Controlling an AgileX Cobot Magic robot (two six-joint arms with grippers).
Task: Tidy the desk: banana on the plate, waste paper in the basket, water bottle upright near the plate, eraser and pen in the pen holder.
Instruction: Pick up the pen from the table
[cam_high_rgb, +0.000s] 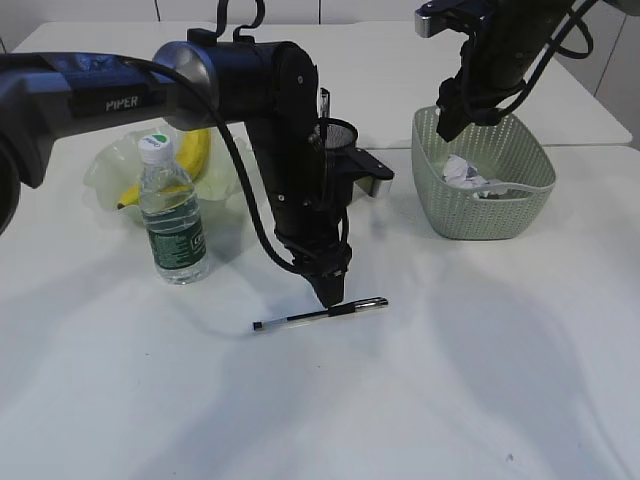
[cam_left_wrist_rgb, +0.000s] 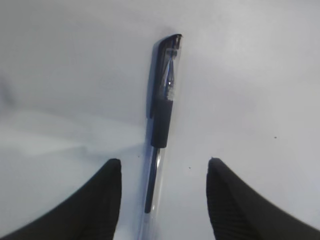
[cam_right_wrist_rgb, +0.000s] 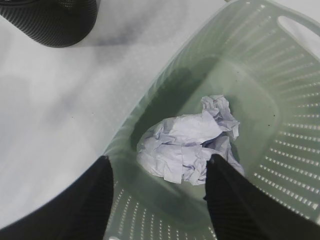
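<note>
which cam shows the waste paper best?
Right wrist view: the waste paper fills the middle, lying inside the basket, creases clear. The exterior view shows only a small white lump behind the basket wall. The left wrist view misses it.

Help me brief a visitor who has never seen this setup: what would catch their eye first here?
Probably the left claw poised open right over a pen lying on the white desk at front center. Next, the upright water bottle beside the banana on the plate at left, and the waste paper inside the basket at right.
</note>
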